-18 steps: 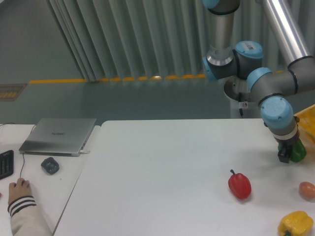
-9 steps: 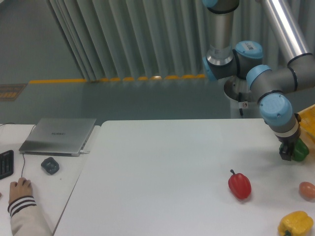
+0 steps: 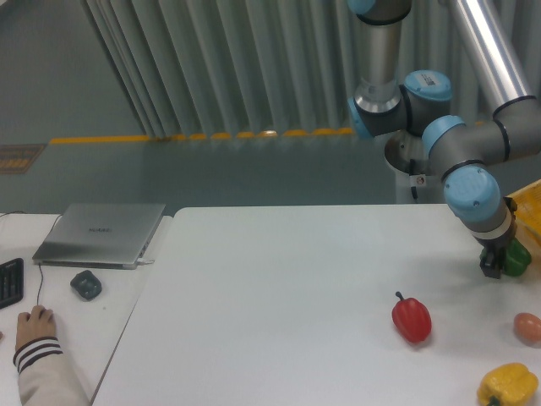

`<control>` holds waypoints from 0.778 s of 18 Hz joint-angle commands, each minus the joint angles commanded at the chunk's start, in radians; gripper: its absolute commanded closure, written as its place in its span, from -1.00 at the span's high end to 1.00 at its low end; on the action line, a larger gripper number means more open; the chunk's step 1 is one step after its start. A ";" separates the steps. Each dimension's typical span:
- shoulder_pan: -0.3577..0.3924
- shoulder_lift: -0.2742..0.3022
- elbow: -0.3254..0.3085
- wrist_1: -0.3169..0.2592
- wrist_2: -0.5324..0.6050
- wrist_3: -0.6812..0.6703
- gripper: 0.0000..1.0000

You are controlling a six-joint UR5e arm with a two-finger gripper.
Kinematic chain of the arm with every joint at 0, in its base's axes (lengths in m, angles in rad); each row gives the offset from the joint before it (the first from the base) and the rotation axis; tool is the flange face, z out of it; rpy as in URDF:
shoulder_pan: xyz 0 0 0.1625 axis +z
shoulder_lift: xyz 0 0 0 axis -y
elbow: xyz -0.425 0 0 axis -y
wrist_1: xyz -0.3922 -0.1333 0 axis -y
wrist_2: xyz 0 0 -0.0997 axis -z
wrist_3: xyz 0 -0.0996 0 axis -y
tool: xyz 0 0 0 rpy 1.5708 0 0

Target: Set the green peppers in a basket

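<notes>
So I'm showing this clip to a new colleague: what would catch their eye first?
Probably the blue-jointed arm at the right edge, its gripper open at the green pepper on the white table. Next, the red pepper toward the table's right and the yellow pepper in the bottom right corner.

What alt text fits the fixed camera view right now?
The arm's open pincer is at a green pepper on the white table, beside the yellow basket at the right edge. A red pepper and a yellow pepper lie nearer.
</notes>
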 joint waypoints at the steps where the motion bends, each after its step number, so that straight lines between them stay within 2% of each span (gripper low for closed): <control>1: -0.003 -0.003 0.002 0.002 -0.002 -0.003 1.00; 2: -0.008 -0.008 0.002 0.002 -0.002 -0.012 1.00; 4: -0.008 -0.008 0.003 0.003 -0.006 -0.038 0.74; 6: -0.008 -0.008 0.008 0.003 -0.008 -0.043 0.34; 8: -0.008 -0.006 0.008 0.005 -0.009 -0.046 0.18; 14: -0.008 0.027 0.035 -0.003 -0.017 -0.063 0.13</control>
